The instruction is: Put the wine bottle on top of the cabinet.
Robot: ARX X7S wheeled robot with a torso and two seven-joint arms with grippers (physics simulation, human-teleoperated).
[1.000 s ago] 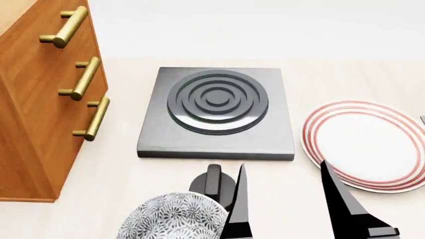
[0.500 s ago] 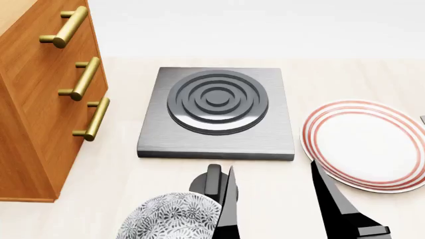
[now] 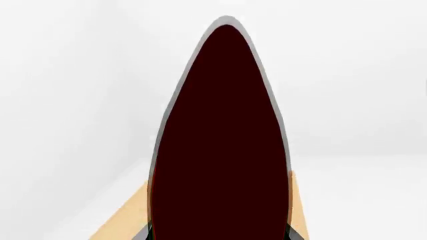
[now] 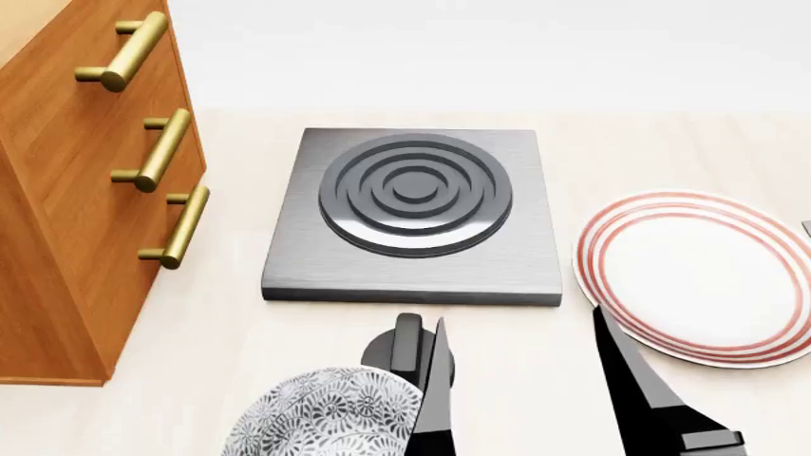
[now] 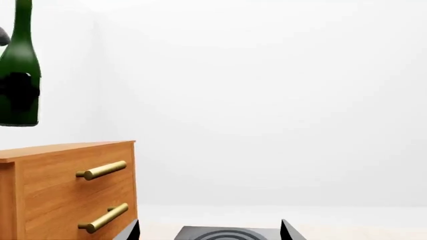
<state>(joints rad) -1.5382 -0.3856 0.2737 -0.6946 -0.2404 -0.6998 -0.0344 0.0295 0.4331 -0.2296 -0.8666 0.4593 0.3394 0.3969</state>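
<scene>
The wine bottle (image 5: 19, 55) is dark green and upright, hanging a little above the top of the reddish-brown cabinet (image 5: 63, 175) in the right wrist view. In the left wrist view the bottle (image 3: 220, 150) fills the middle as a dark shape between the jaws of my left gripper (image 3: 219, 237), which is shut on it. The cabinet's drawer front with brass handles shows in the head view (image 4: 76, 218) at the left; the bottle and my left gripper are out of that view. My right gripper (image 4: 519, 318) is open and empty, high over the table in front of the hotplate; it also shows in the right wrist view (image 5: 210, 234).
A grey square hotplate (image 4: 412, 204) lies in the middle of the table. A white plate with red rings (image 4: 697, 275) lies to the right. A patterned bowl (image 4: 323, 418) sits near the front, beside a small dark round object (image 4: 403, 350).
My right gripper's fingers shifted slightly left a second ago and have held still since. Nothing else in the head view has moved.
</scene>
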